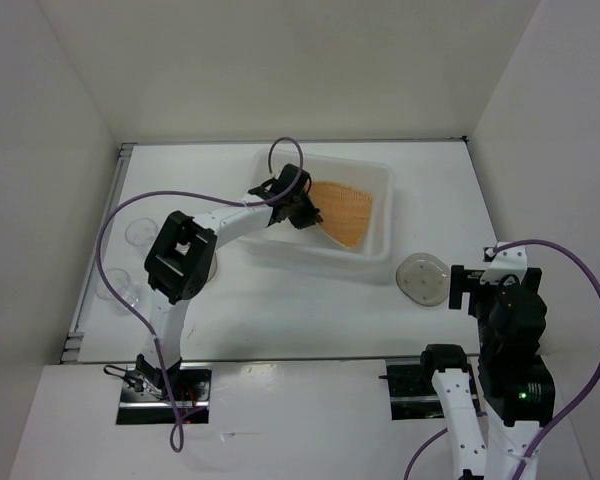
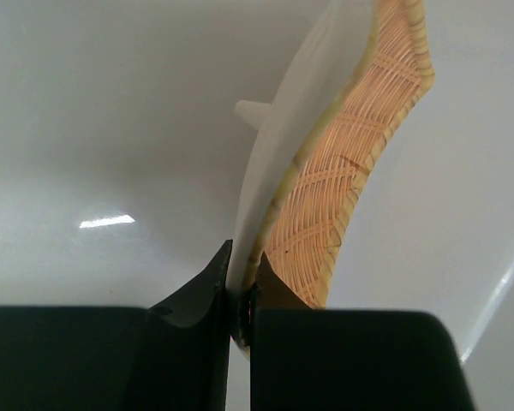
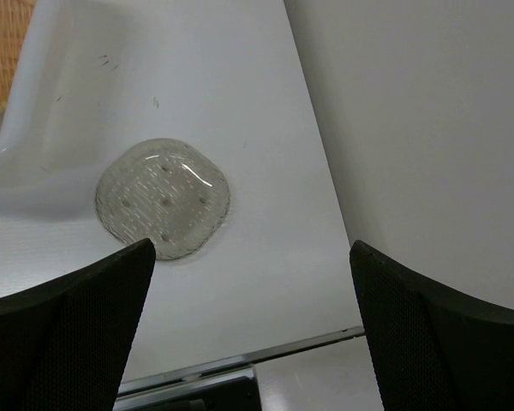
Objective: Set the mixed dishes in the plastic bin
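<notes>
1. Left arm (image 1: 185, 255): reaches from 7 o'clock on the desk (image 1: 280, 310) toward 1 o'clock, with its wrist over the bin (image 1: 382, 178). The left jaws are shut narrow on the plate (image 1: 345, 213), pinching the rim at the plate's 9 o'clock edge. In the left wrist view the plate (image 2: 343, 171) is seen edge-on, rising from the jaws toward 1 o'clock. It has an orange woven pattern on one face and a pale face on the other.

2. Plate: inside the bin's outline, in the half toward 3 o'clock, and tilted. I cannot tell whether it touches the bin floor.

3. Bin: stands at 12 o'clock on the desk.

4. Right arm (image 1: 510, 330): stands at 4 o'clock on the desk. The right jaws are spread wide and hold nothing. They point at a saucer (image 3: 163, 199) and are apart from it.

5. Saucer (image 1: 422, 279): lies flat on the desk just beside the bin's 4 o'clock corner.

6. Two cups (image 1: 140, 232) (image 1: 115, 290): stand at 9 o'clock on the desk, well apart from the bin.
</notes>
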Tool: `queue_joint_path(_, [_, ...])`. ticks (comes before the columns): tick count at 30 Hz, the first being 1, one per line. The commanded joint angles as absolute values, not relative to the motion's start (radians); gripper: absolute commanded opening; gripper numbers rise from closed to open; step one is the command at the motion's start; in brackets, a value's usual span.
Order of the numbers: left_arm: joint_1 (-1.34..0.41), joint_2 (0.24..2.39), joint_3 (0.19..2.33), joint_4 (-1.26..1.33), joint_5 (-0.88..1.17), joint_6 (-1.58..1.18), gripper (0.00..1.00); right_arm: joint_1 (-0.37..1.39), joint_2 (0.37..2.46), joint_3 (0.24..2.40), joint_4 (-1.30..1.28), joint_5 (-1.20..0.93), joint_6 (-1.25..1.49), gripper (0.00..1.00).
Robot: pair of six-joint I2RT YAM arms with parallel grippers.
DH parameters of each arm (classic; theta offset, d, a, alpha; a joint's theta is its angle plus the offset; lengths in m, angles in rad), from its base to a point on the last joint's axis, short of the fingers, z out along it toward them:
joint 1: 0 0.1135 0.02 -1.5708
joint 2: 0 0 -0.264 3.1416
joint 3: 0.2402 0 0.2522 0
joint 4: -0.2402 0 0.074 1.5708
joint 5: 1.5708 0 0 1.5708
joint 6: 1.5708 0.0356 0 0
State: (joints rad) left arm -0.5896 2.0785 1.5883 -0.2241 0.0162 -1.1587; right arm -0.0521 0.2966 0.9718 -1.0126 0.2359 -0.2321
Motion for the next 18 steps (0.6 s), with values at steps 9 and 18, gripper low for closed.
queue_joint_path(9, [-0.584,2.121,1.652,-0.21,0.064,-1.137,0.51,-0.196,0.431,0.942,-0.824,0.371,-0.336,0.98])
queue_joint_path(18, [-0.584,2.019,1.712,-0.349,0.015,-1.023,0.94,-0.23,0.534,0.838,-0.733,0.152,-0.664,0.98])
